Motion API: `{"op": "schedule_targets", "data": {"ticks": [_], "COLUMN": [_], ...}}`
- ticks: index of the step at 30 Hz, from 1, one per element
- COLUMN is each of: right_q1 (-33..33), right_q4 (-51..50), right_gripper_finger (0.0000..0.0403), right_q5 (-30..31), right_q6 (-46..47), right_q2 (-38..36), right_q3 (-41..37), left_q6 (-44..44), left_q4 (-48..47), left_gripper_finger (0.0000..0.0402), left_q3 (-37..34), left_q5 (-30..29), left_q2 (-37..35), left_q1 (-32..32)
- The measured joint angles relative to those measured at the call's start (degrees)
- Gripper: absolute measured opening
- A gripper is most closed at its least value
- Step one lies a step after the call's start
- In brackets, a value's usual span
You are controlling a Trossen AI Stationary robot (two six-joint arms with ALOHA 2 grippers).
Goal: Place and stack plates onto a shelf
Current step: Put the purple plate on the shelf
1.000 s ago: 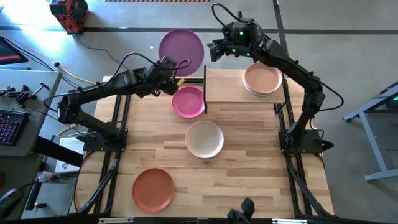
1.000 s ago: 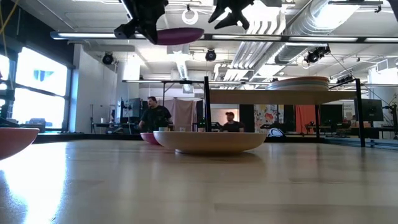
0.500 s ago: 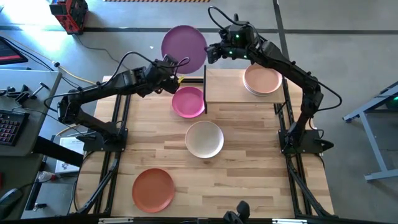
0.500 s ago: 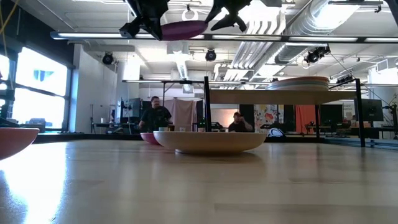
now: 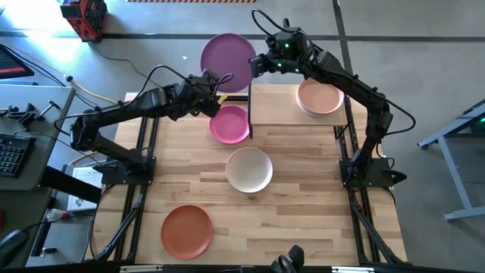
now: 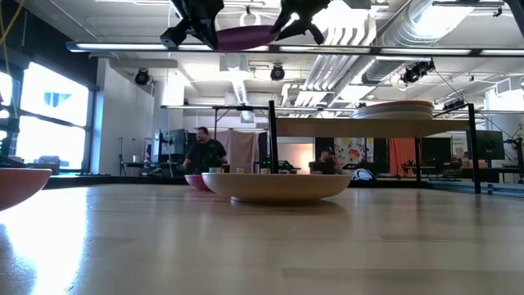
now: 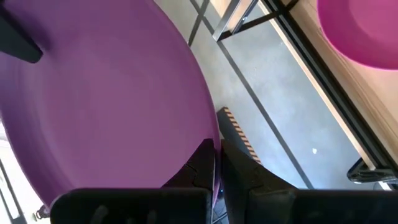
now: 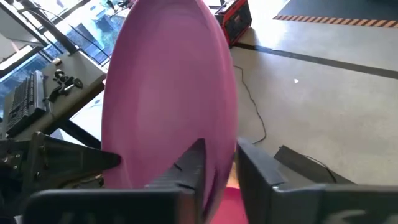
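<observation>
One camera looks straight down, one level across the wooden counter (image 5: 303,189), and both wrist cameras closely share the round matte purple plate (image 7: 99,106).
</observation>
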Motion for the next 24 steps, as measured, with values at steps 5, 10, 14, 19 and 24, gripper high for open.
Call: {"op": "schedule_targets", "data": {"ticks": [5,10,14,19,24], "right_q1": [-0.1,-0.1,-0.1,-0.1,-0.1], "right_q4": [0.1,-0.1,-0.3,-1.7,-3.1], "right_gripper_finger": [0.0007,0.0006,0.0004,0.0002,0.0001], "right_q5": [0.2,0.2,0.2,0.6,1.5], "right_q6": [0.0,0.6,0.5,0.4,0.5], "right_q2": [0.0,0.0,0.0,0.0,0.0], "right_q3": [0.0,0.0,0.0,0.0,0.0], "left_q6": [0.0,-0.7,-4.6,-9.5,-14.3], "left_q4": [0.1,0.3,0.7,0.8,0.6], "left_gripper_finger": [0.0001,0.0002,0.0015,0.0033,0.0052], "left_q3": [0.0,-0.3,-0.3,-0.3,-0.3], "left_q5": [0.5,1.4,1.9,1.9,1.9], "left_q2": [0.0,0.0,0.3,0.3,0.3], "left_q1": [-0.1,0.0,-0.1,-0.1,-0.1]}}
